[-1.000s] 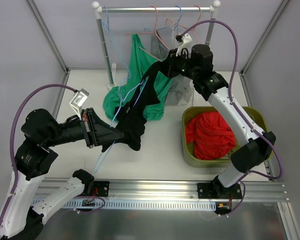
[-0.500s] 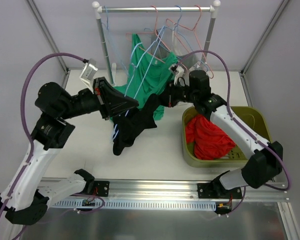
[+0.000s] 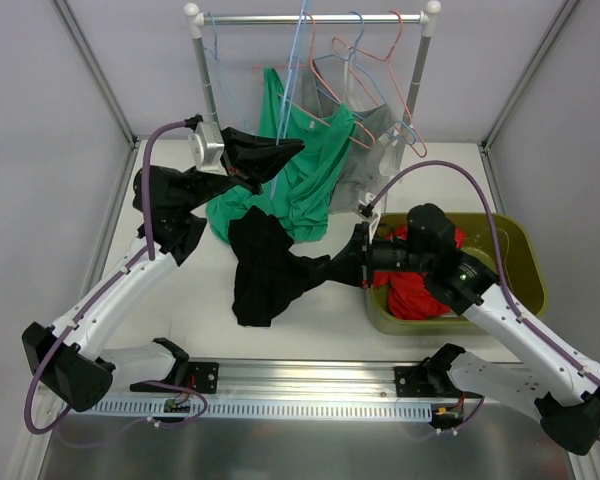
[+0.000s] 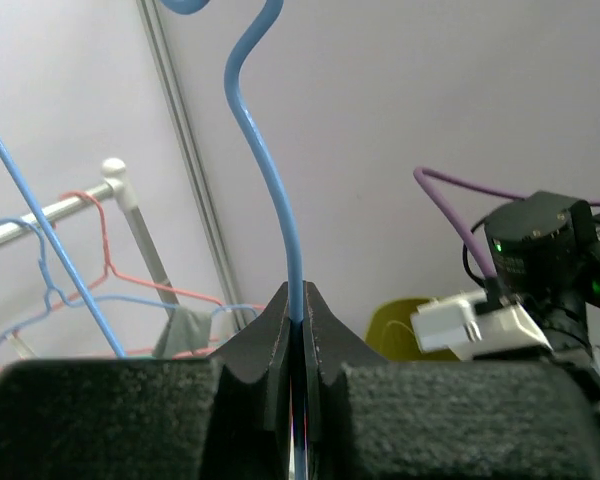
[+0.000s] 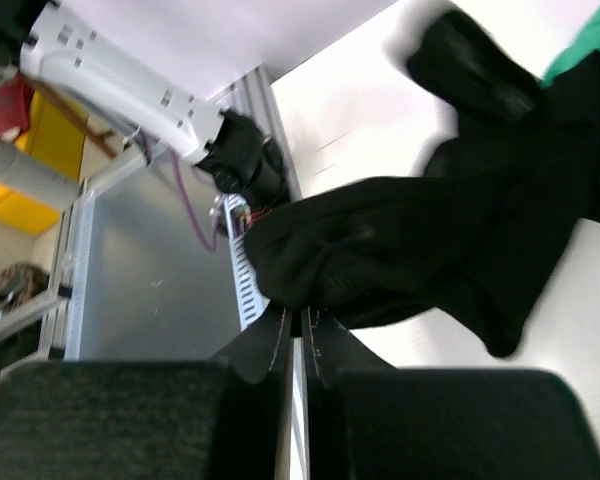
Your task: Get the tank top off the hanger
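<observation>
The black tank top (image 3: 265,268) sags in a bunch from my right gripper (image 3: 347,268) down onto the white table, left of the bin. In the right wrist view that gripper (image 5: 298,318) is shut on a fold of the black tank top (image 5: 430,240). My left gripper (image 3: 292,150) is raised near the rack and shut on the thin blue hanger (image 3: 298,70), whose wire runs up past the rail. In the left wrist view the blue hanger (image 4: 270,170) rises from between the closed jaws of the left gripper (image 4: 296,300). No black cloth shows on the hanger.
A clothes rack (image 3: 310,18) stands at the back with a green garment (image 3: 305,185), a grey garment (image 3: 365,170) and pink and blue wire hangers (image 3: 380,50). An olive bin (image 3: 525,265) at the right holds red cloth (image 3: 420,290).
My left gripper has swung up and back toward the rack with the blue hanger. My right gripper has drawn the black tank top down and toward the near side, away from the hanger.
</observation>
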`<action>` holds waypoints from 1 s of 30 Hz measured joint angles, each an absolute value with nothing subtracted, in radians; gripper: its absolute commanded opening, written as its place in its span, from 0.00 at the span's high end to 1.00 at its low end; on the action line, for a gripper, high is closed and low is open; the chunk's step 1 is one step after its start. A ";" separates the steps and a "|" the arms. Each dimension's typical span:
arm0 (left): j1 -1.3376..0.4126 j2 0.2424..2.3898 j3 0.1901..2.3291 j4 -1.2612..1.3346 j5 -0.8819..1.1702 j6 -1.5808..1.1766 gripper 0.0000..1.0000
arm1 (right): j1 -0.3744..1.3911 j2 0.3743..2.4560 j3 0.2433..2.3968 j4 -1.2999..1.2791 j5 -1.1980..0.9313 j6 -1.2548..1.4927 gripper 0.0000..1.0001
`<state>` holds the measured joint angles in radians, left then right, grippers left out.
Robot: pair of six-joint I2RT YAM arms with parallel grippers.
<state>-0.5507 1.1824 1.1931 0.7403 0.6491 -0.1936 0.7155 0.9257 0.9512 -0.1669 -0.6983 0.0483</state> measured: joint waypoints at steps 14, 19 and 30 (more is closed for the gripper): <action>-0.551 0.936 0.983 0.758 0.366 -0.351 1.00 | 0.883 1.122 0.918 -0.192 -0.573 -0.010 0.23; -0.556 0.923 0.966 0.617 0.313 -0.486 1.00 | 0.883 1.152 0.900 -0.199 -0.496 -0.006 0.01; -0.572 1.017 0.983 0.221 0.193 -0.644 1.00 | 0.883 1.151 0.897 -0.199 -0.408 -0.006 0.01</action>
